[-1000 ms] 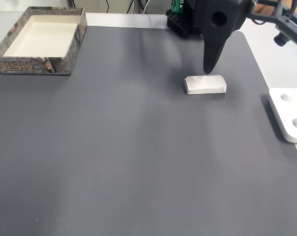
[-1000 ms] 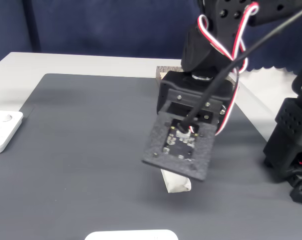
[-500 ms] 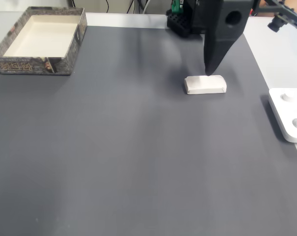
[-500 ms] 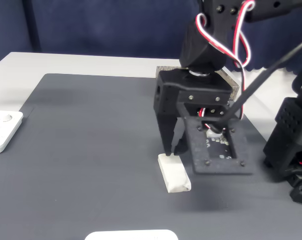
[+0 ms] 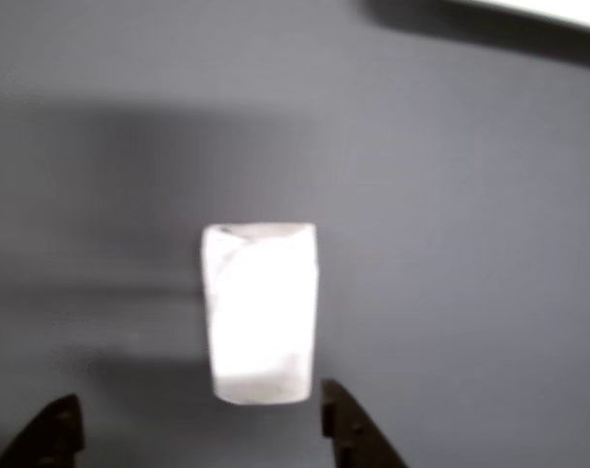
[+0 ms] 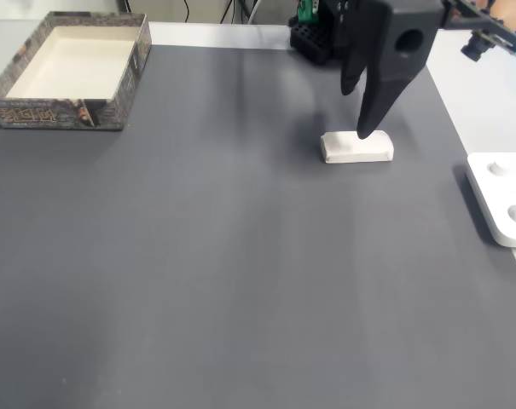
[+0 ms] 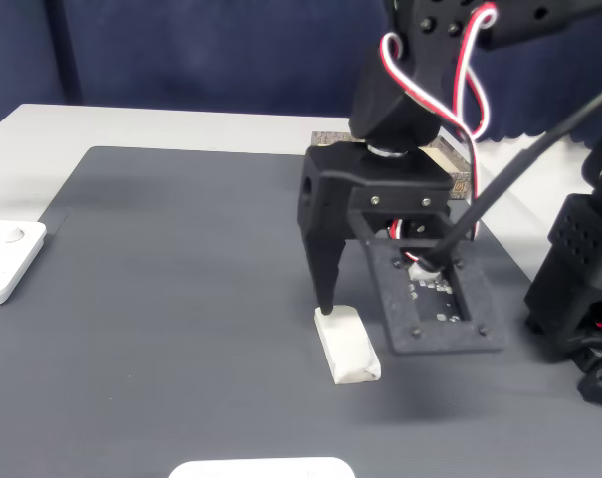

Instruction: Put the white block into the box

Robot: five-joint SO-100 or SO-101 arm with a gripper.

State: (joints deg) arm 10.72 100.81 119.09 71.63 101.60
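Note:
The white block (image 6: 356,147) lies flat on the dark grey mat, at right of centre in a fixed view. My gripper (image 6: 357,112) hangs over its far edge, open, the lower fingertip at the block's rim. In a fixed view from the opposite side, one black finger comes down to the far end of the block (image 7: 347,346), and the gripper (image 7: 348,295) holds nothing. In the other view the block (image 5: 260,312) lies just ahead of the gripper (image 5: 199,434), nearer the right fingertip. The box (image 6: 57,112) stands at the mat's far left corner; its rim (image 7: 460,167) peeks out behind the arm.
A white plastic device with round dimples (image 6: 505,200) sits at the mat's right edge, also visible as the white device (image 7: 4,261). The black arm base (image 7: 584,289) stands at the right. Another white object (image 7: 261,468) pokes in at the bottom edge.
The gripper has stayed over the block and opened its fingers. The wrist has turned, swinging the camera plate to the right. The block has not moved.

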